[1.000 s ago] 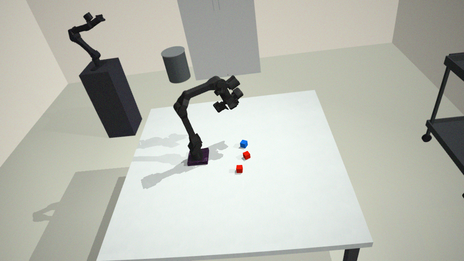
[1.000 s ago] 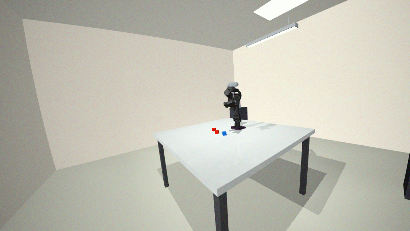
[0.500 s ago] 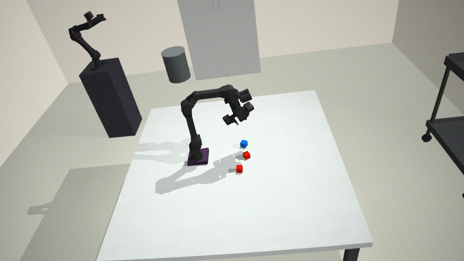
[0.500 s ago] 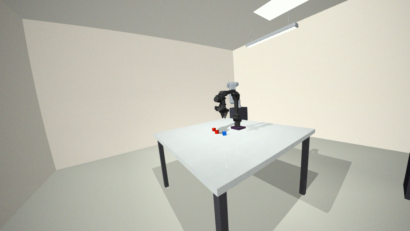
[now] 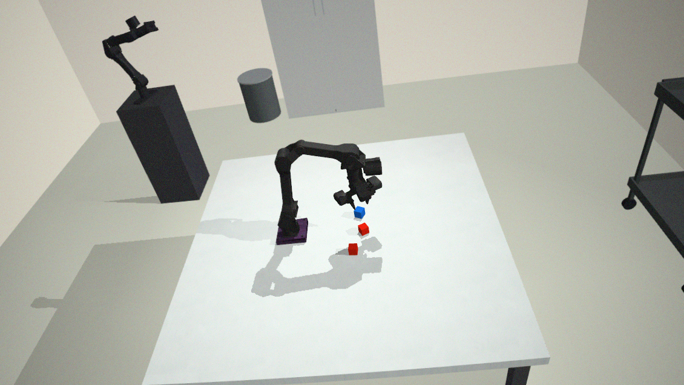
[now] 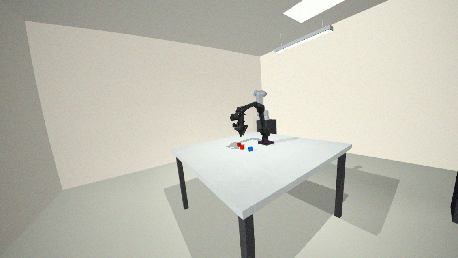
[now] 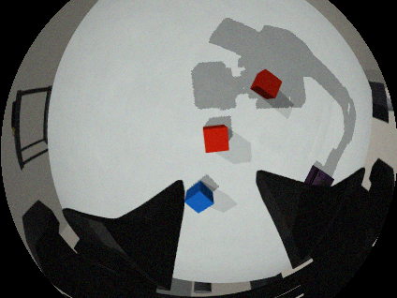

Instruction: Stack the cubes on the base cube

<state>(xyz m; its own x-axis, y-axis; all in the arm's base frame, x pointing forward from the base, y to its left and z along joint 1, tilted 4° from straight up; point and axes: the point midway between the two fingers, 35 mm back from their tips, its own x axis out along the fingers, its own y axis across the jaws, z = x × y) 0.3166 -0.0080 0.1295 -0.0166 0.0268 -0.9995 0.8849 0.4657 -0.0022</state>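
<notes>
A blue cube sits on the white table. A red cube sits in the middle of the loose row. Another red cube sits at the other end, inside the arm's shadow in the wrist view. All three stand apart, with nothing on top. My gripper is open and empty, pointing down above the table. In the wrist view the blue cube shows beside the left fingertip, below it.
The arm's purple base plate is on the table, to the left of the cubes in the top view. A dark pedestal, a grey bin and a dark cart stand off the table.
</notes>
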